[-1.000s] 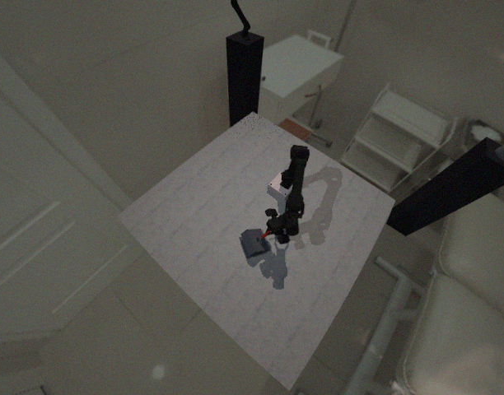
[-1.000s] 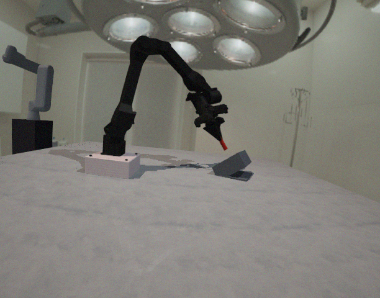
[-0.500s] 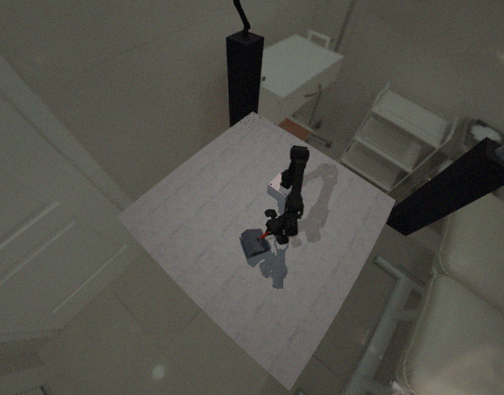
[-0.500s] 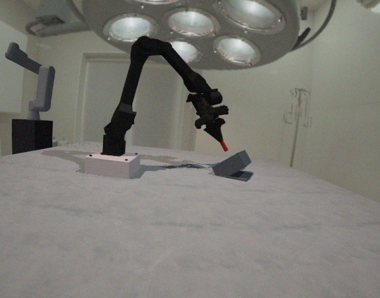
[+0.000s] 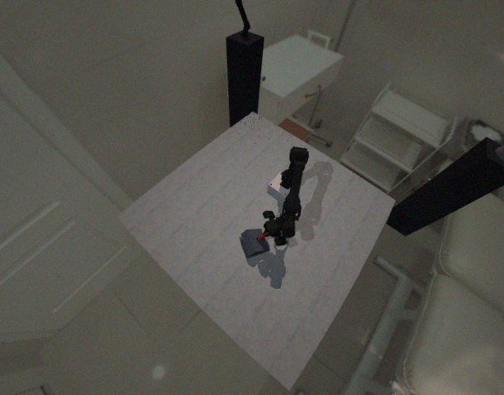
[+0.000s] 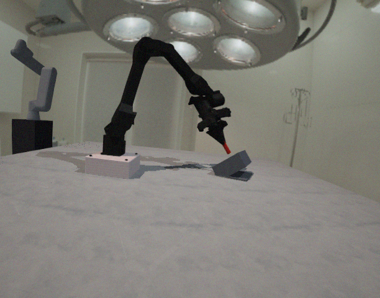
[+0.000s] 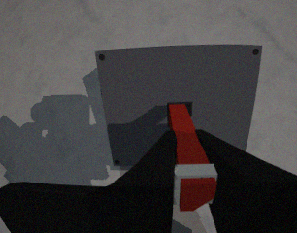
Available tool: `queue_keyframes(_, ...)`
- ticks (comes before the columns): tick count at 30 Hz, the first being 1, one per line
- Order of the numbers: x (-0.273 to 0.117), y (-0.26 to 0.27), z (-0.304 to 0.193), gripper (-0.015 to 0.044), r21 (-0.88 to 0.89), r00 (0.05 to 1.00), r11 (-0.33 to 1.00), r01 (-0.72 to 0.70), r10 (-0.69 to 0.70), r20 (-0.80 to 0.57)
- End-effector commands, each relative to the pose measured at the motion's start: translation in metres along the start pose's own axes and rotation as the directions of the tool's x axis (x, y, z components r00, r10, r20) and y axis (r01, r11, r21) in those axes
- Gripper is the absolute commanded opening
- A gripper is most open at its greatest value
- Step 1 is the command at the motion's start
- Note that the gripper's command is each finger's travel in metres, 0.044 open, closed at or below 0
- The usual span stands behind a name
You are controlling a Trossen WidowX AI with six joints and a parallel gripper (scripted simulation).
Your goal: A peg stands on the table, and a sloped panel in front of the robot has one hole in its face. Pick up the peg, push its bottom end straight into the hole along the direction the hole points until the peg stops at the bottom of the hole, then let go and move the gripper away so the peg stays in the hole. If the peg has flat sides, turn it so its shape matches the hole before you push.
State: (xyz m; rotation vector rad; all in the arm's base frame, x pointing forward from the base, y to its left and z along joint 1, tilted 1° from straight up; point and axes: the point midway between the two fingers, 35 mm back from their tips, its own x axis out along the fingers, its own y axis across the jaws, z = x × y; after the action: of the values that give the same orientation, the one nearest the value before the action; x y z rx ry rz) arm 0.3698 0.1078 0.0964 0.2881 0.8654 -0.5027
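Note:
A red flat-sided peg is held by my gripper, which is shut on it. The peg is tilted, its lower end pointing down at the sloped panel. The dark grey panel faces the arm. In the wrist view, the peg's lower end overlaps the panel's square-looking hole and covers most of it; dark opening shows at its right side. In the exterior view, a small gap shows between the peg's end and the panel. The hole's lower part is hidden.
The panel stands on the pale table. The arm's white base block is behind the gripper. The arm casts a shadow beside and across the panel. Black pillars stand beyond the table edges.

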Motion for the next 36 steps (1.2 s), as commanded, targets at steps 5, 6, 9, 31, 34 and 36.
queue_keyframes(5, 0.0088, -0.0034, -0.0065, 0.0000, -0.014, 1.000, 1.000, 0.009, -0.009, -0.013)
queue_keyframes(6, 0.0092, -0.0035, -0.0069, 0.0000, -0.014, 1.000, 1.000, 0.009, -0.009, -0.013)
queue_keyframes(9, 0.0097, -0.0037, -0.0073, 0.0000, -0.014, 1.000, 1.000, 0.009, -0.009, -0.013)
queue_keyframes(31, 0.0069, -0.0034, -0.0063, 0.0000, -0.002, 1.000, 1.000, 0.004, -0.004, -0.002)
queue_keyframes(34, 0.0071, -0.0041, -0.0074, 0.0000, -0.002, 1.000, 1.000, 0.004, -0.004, -0.002)
queue_keyframes(36, 0.0071, -0.0045, -0.0076, 0.0000, -0.002, 1.000, 1.000, 0.004, -0.004, -0.002)
